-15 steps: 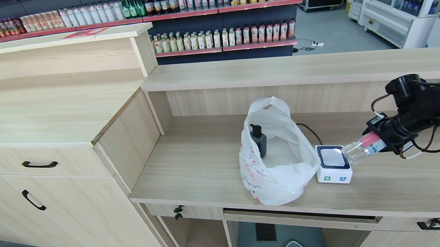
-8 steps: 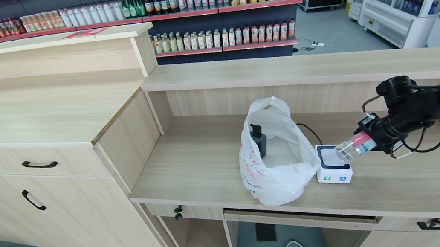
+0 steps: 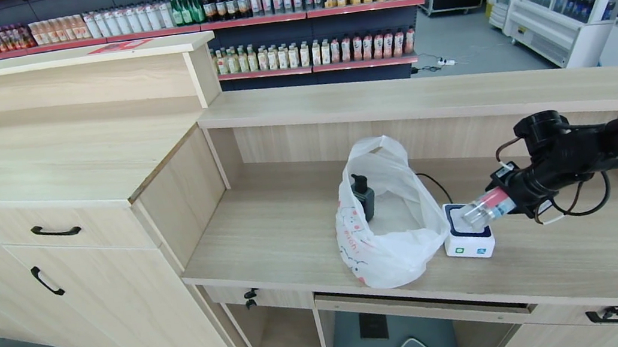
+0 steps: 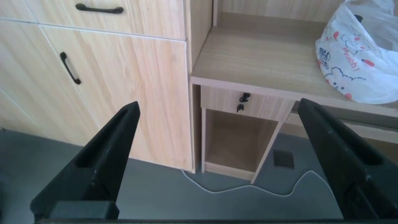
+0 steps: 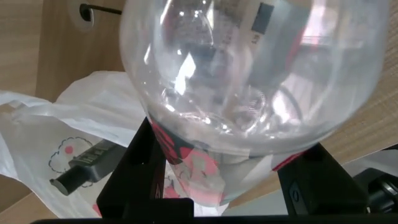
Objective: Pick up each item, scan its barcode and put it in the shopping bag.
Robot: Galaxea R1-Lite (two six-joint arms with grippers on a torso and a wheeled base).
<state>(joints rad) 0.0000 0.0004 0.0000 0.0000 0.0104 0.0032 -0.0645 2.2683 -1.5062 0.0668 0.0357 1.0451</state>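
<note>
On the lower counter [image 3: 292, 224], just above the white scanner [image 3: 468, 237], the right gripper [image 3: 509, 197] is clamped around a clear bottle [image 3: 478, 210] with a red label, held nearly level with its clear end toward the shopping bag [image 3: 383, 248]. The bag stands open just beside the scanner, a dark pump bottle [image 3: 363, 195] upright inside it. The left gripper [image 4: 219, 107] is held high, facing the cupboard doors and the counter's edge — fingers spread wide, nothing between them.
</note>
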